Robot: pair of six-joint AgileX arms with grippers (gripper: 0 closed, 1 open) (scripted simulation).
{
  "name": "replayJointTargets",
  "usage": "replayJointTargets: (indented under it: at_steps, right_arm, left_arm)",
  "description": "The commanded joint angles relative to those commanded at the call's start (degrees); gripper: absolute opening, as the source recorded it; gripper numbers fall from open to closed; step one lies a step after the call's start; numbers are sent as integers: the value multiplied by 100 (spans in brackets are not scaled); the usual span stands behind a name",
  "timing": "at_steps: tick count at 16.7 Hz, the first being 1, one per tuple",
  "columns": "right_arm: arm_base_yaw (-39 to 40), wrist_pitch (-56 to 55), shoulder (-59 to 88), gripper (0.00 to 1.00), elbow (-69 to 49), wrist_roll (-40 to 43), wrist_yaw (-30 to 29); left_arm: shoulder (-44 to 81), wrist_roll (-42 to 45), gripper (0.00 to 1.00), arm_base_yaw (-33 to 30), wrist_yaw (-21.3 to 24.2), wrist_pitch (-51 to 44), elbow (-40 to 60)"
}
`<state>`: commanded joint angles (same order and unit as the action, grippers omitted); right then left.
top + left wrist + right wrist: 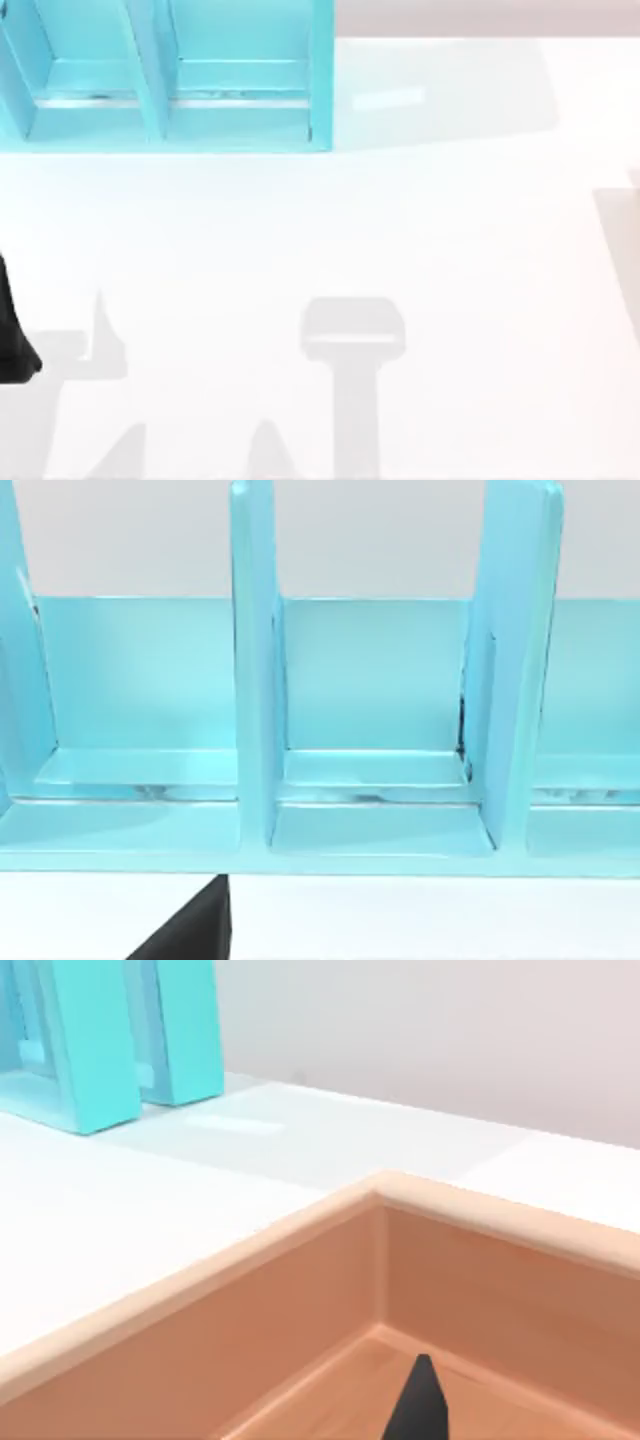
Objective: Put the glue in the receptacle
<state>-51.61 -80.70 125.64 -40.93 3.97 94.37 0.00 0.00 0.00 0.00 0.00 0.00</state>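
Three compartments of the blue receptacle (160,90) at the worktop's (400,230) far left corner face the left hand (190,935). The right hand (420,1410) hangs over a wooden box (300,1290). Neither hand's grip can be told.

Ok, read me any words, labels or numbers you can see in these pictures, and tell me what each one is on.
None: no readable text in any view.
The turquoise receptacle carries no print, only faint scuffs along its ledges.
The white table is unmarked.
The wooden tray in the right wrist view bears no label.
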Motion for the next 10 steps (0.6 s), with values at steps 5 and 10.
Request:
replayJointTargets:
  at_steps: [5, 10]
  right_arm:
    - [0, 0, 0, 98, 0, 0, 0]
    - [0, 0, 0, 100, 0, 0, 0]
  left_arm:
    - [0, 0, 100, 0, 0, 0, 0]
    - [0, 0, 100, 0, 0, 0, 0]
